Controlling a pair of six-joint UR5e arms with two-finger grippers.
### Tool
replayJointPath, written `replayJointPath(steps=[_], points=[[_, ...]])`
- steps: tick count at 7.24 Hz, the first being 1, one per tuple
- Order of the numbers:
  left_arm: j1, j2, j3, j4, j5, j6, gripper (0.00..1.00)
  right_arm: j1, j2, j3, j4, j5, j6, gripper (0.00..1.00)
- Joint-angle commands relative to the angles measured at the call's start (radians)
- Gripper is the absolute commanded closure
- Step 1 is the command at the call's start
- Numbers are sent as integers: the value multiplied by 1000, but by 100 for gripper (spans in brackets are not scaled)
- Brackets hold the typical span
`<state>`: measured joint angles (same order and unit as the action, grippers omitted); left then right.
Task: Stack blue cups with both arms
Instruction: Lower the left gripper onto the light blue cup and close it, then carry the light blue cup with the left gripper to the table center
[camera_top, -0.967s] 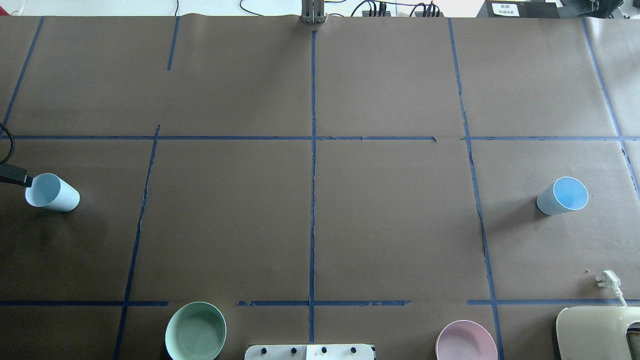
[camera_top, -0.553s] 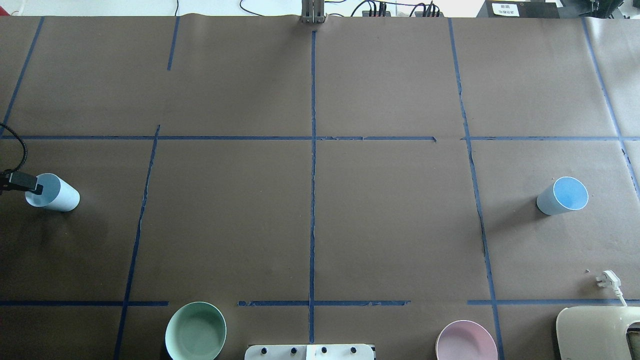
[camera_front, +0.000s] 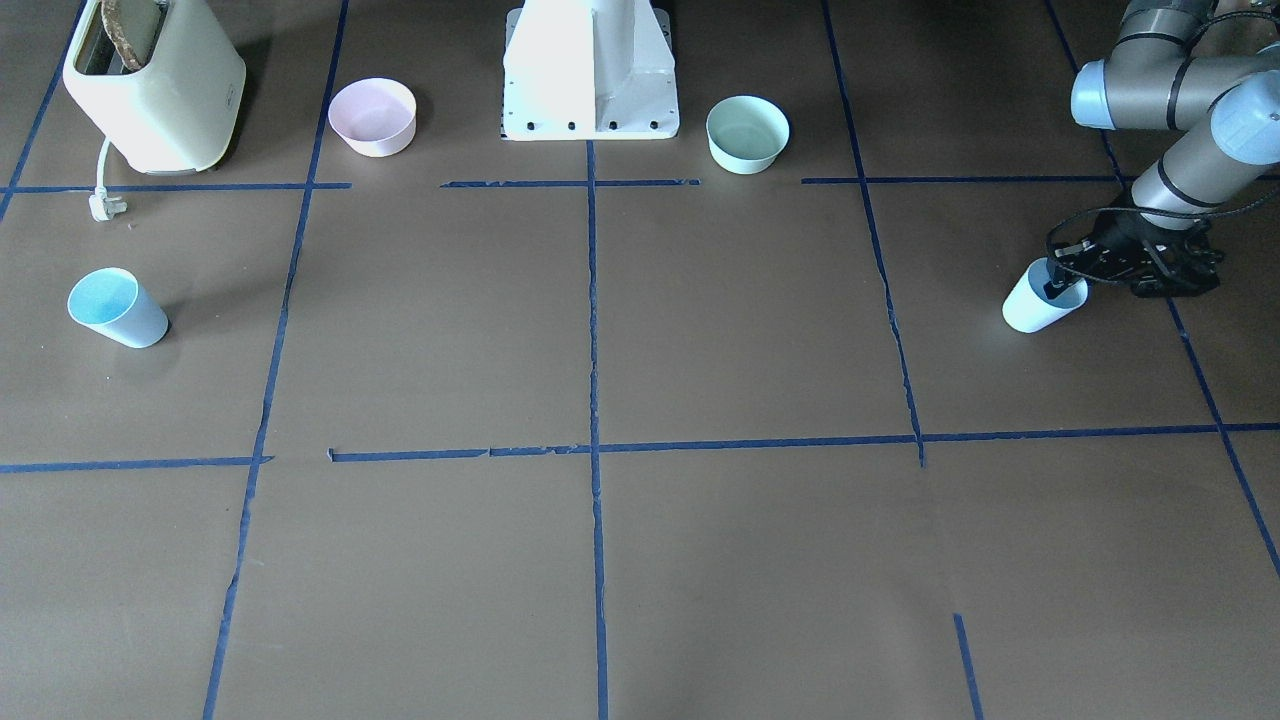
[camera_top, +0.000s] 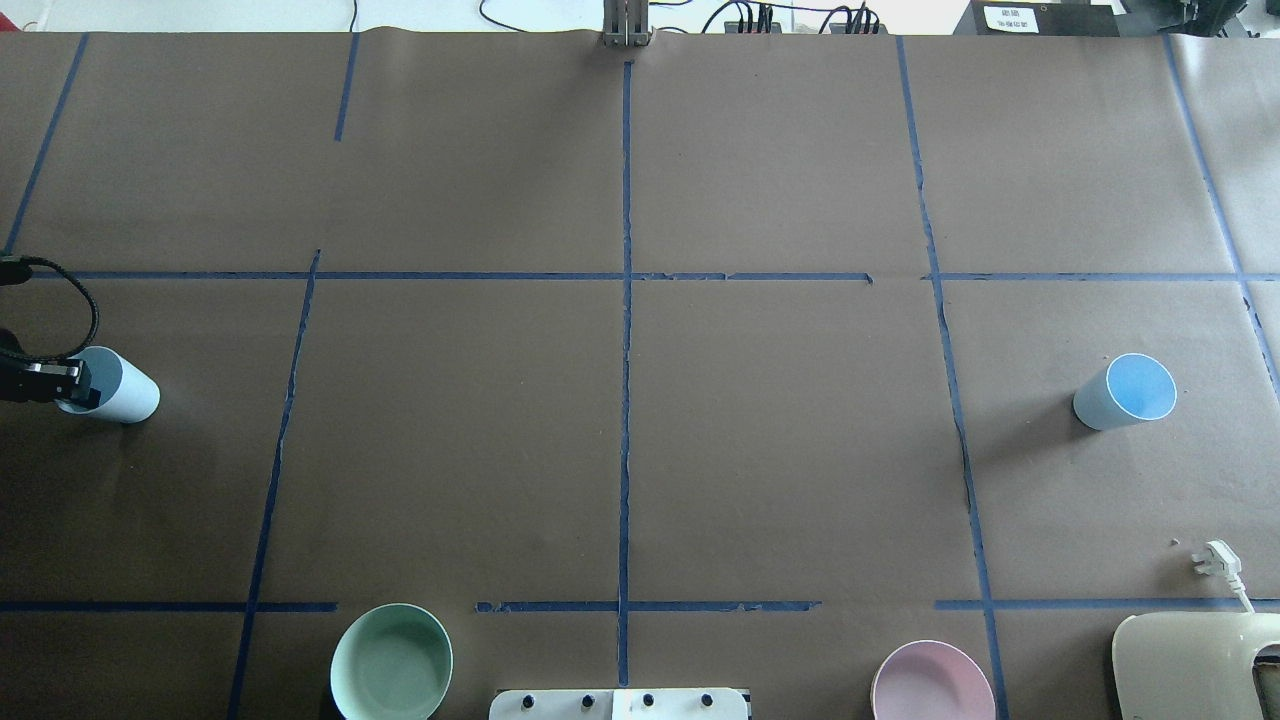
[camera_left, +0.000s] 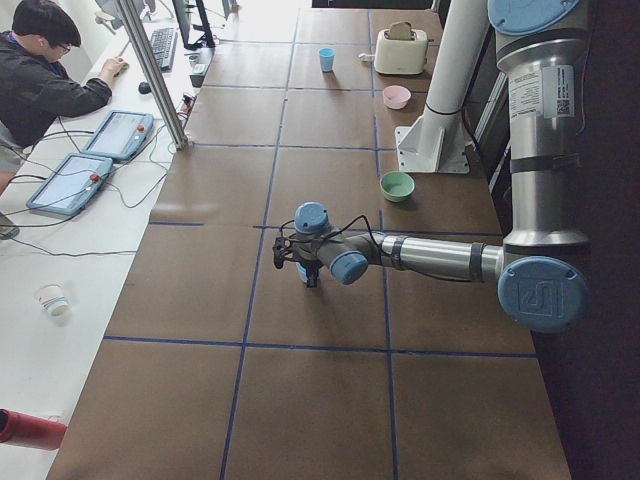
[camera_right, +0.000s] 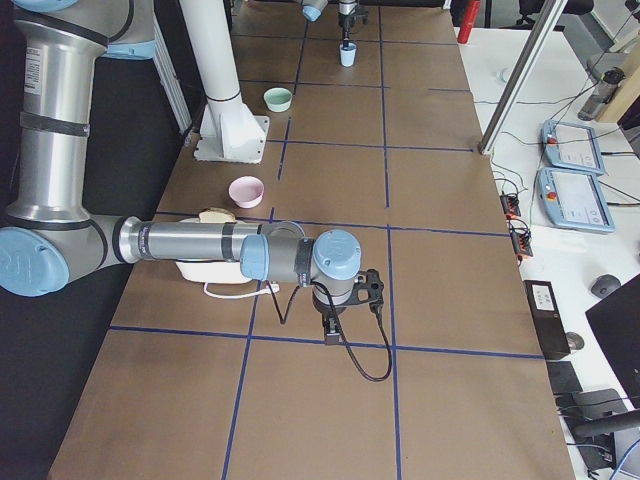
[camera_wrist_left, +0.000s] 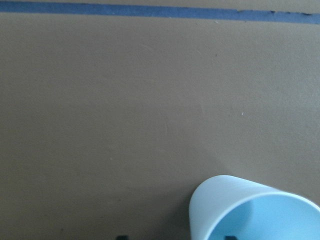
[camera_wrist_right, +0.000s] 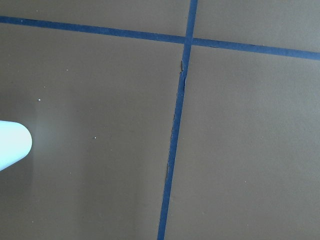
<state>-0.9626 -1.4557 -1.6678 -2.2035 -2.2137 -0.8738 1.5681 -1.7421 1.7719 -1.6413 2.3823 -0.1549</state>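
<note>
Left fingers (camera_top: 76, 383) spread astride rim of cup (camera_top: 128, 396) at left edge of table (camera_top: 450, 430), grasp pending; next: pinch, lift; right fingers (camera_right: 330, 330), cannot tell.

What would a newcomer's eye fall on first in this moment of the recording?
The left gripper draws the eye at the robot's left end of the table: its jaws stand open astride the wall of the left-hand blue cup, one finger inside it. The second blue cup stands alone at the opposite end, near the cream toaster, while the right gripper hangs over the table apart from it.
</note>
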Motion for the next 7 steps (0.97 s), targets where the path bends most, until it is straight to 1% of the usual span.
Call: replayJointPath(steps=[1, 2, 3, 4, 5, 6, 7], points=[[2, -2, 0, 1, -1, -5, 100, -2, -1, 0, 0, 2, 0, 0], [1, -6, -25, 8, -14, -8, 100, -2, -1, 0, 0, 3, 0, 0], [1, -43, -80, 93, -35, -11, 100, -2, -1, 0, 0, 3, 0, 0], [1, -149, -166, 304, -44, -8, 100, -2, -1, 0, 0, 3, 0, 0], [5, -331, -184, 496, -40, -13, 100, -2, -2, 0, 0, 3, 0, 0], [49, -479, -165, 634, -38, -36, 100, -2, -2, 0, 0, 6, 2, 0], [139, -618, -115, 698, -37, -122, 100, -3, -2, 0, -2, 8, 2, 0]])
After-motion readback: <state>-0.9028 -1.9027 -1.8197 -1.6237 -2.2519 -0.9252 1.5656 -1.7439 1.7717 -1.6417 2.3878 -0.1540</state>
